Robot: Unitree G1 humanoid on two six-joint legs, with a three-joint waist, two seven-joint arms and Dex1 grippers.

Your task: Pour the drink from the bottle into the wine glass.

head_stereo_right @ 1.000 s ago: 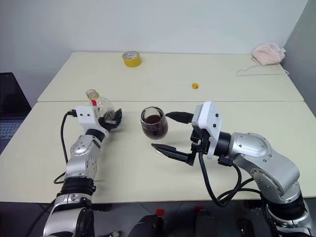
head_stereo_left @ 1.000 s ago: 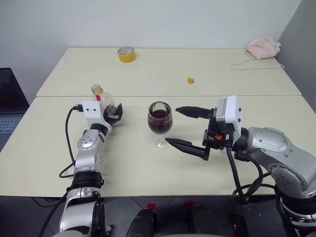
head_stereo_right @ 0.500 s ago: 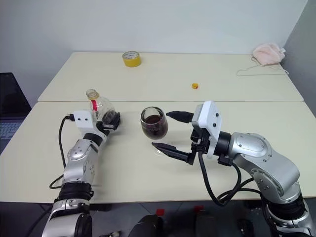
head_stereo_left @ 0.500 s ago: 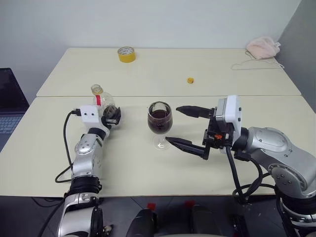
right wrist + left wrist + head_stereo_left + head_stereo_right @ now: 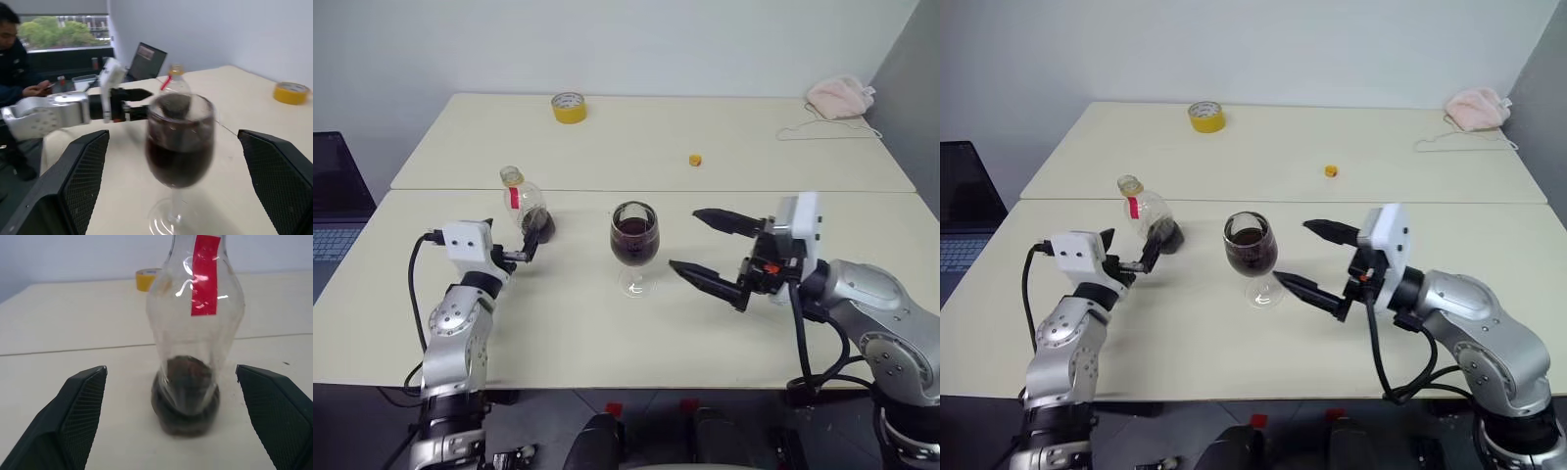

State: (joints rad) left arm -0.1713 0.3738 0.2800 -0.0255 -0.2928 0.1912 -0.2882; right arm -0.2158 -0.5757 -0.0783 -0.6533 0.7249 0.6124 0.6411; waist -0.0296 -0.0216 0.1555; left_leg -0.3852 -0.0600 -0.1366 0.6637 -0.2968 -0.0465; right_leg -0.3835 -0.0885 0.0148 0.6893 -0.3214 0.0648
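Left end effector (image 5: 527, 251): fingers spread wide and holding nothing, level above the near counter, tips just short of the bottle with a gap between them
Right end effector (image 5: 702, 248): fingers spread wide and holding nothing, level, pointing at the wine glass from its right side, tips near the bowl and stem but apart from them
Near counter (image 5: 607, 333): pale cream top carrying the wine glass and the bottle
Wine glass (image 5: 634, 245): upright between the two end effectors, foot flat on the near counter, bowl more than half full
Drink (image 5: 1250, 251): dark brown, most of it in the wine glass bowl; a small dark remnant lies in the bottom of the bottle
Bottle (image 5: 193, 328): upright on the near counter close to the seam, left of the wine glass and well apart from it, clear body almost drained, red label on the neck, no cap on its mouth
Seam: line where the near counter meets the far counter, running just behind the bottle
Far counter (image 5: 636, 137): same cream top
Yellow cap (image 5: 694, 159): small, lying on the far counter, behind and right of the wine glass
Yellow tape roll (image 5: 569, 107): at the back of the far counter, left of centre
Pink cloth (image 5: 840, 95): bunched at the far right corner, a thin cord trailing from it
Laptop (image 5: 333, 201): dark, off the left edge of the counters
Person (image 5: 17, 44): seated in the background of the right wrist view, in dark clothing
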